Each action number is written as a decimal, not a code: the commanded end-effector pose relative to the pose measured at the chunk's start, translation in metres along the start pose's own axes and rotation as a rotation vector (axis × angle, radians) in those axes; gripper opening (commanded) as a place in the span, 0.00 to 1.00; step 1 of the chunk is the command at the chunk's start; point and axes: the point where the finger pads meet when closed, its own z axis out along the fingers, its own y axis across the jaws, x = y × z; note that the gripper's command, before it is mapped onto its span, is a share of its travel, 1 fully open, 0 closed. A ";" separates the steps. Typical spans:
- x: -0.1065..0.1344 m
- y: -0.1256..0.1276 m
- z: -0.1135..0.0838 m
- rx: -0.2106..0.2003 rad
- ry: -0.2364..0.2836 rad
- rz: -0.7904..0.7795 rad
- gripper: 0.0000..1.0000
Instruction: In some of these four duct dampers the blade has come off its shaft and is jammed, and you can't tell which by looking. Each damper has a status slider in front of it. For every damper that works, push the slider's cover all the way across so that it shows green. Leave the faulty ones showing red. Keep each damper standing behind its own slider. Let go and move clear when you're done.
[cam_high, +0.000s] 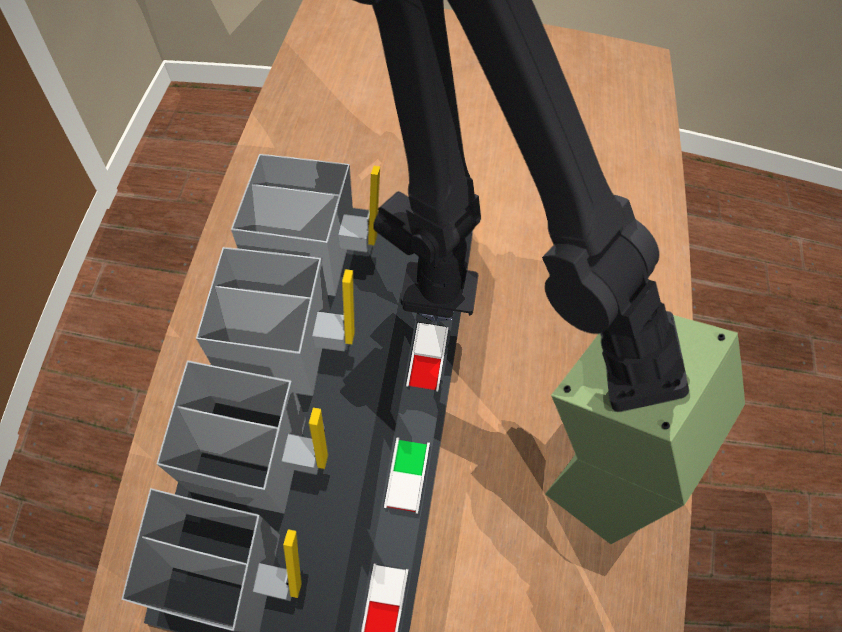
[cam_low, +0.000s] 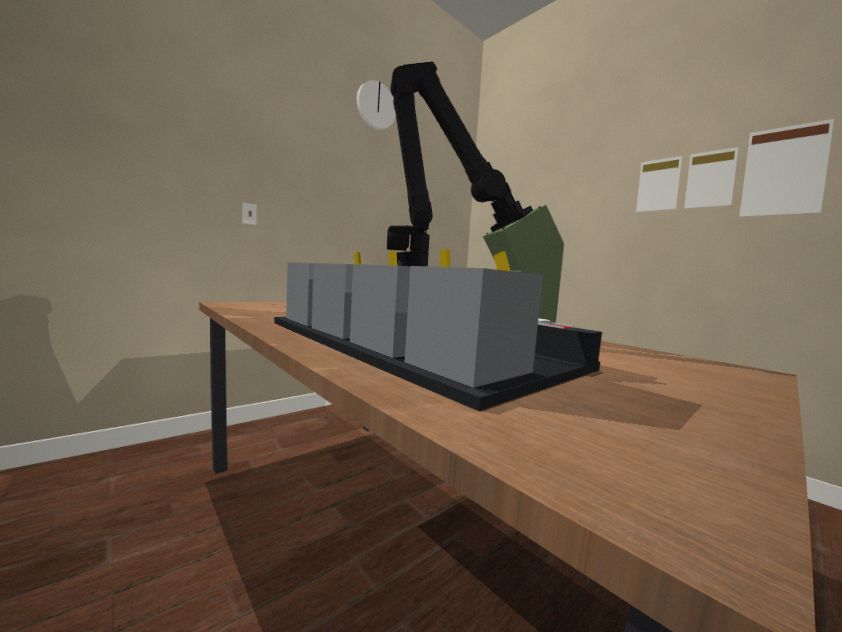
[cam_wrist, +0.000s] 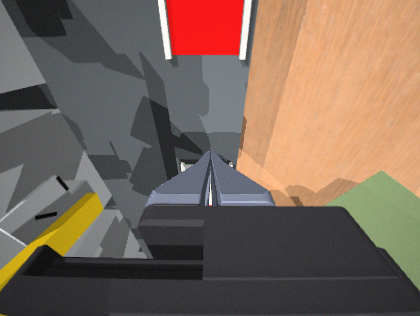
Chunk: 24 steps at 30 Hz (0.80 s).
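The black arm has chunky rounded joints and bluish-grey tapered fingertips.

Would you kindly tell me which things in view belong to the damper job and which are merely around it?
Job:
- four duct dampers
- status sliders
- pincer

Not job:
- wall clock
- wall papers
- wall switch plate

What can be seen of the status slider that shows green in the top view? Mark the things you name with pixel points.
The status slider (cam_high: 406, 475) is a small rectangular unit with thin white rails along both long sides. A plain white cover (cam_high: 403, 491) sits at the end nearer the picture's bottom, leaving a bright green patch (cam_high: 410, 457) exposed at the other. It looks like smooth plastic. It lies on the dark raised strip (cam_high: 421, 420), between two sliders showing red, and the fingers are away from it.
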 end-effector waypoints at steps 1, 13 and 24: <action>-0.001 0.006 0.005 -0.010 -0.007 0.003 0.00; 0.001 0.006 0.005 -0.011 -0.005 0.002 0.00; 0.005 0.005 0.005 -0.008 -0.005 0.004 0.00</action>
